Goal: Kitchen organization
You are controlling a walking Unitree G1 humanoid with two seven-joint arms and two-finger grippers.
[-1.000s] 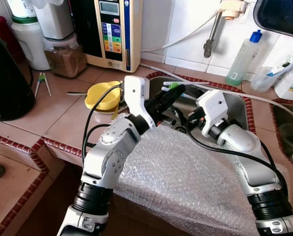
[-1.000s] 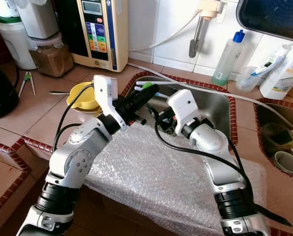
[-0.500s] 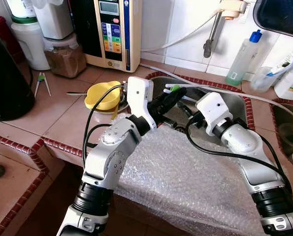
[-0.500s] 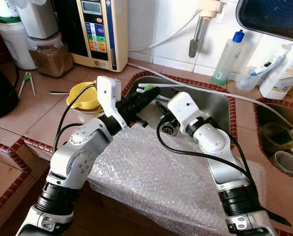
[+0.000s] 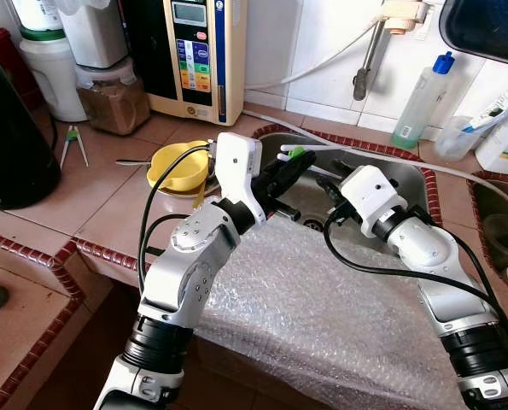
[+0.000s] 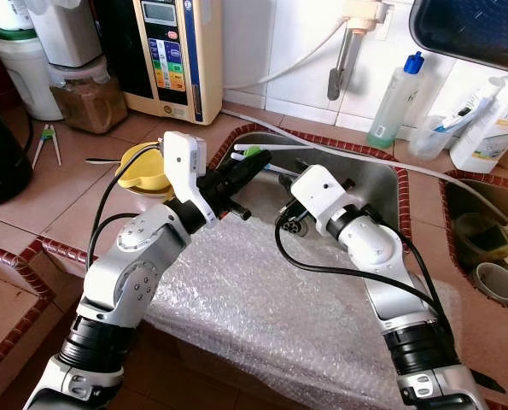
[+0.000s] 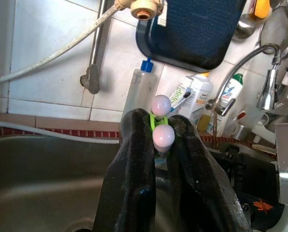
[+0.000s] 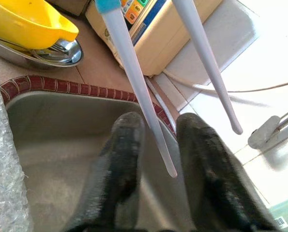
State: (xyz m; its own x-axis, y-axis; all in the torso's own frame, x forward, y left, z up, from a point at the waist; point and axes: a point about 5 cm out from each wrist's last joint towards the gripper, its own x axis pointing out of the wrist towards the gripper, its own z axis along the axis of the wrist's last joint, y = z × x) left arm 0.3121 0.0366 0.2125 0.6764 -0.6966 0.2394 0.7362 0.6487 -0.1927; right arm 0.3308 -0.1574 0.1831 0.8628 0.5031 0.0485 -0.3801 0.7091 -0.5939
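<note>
Over the steel sink (image 5: 407,184), we see the left gripper (image 7: 159,140) clamped on a pair of white chopsticks (image 5: 322,154) joined by a green clip; their rounded ends poke out between its fingers in the left wrist view. The sticks reach across the basin toward the right gripper (image 8: 156,145), whose jaws stand narrowly apart with one stick's tip between them; whether they touch it we cannot tell. In the head views its fingers stick out past the white wrist housing. Bubble wrap (image 5: 322,316) covers the near counter edge. A yellow bowl (image 5: 178,166) sits beside the sink.
</note>
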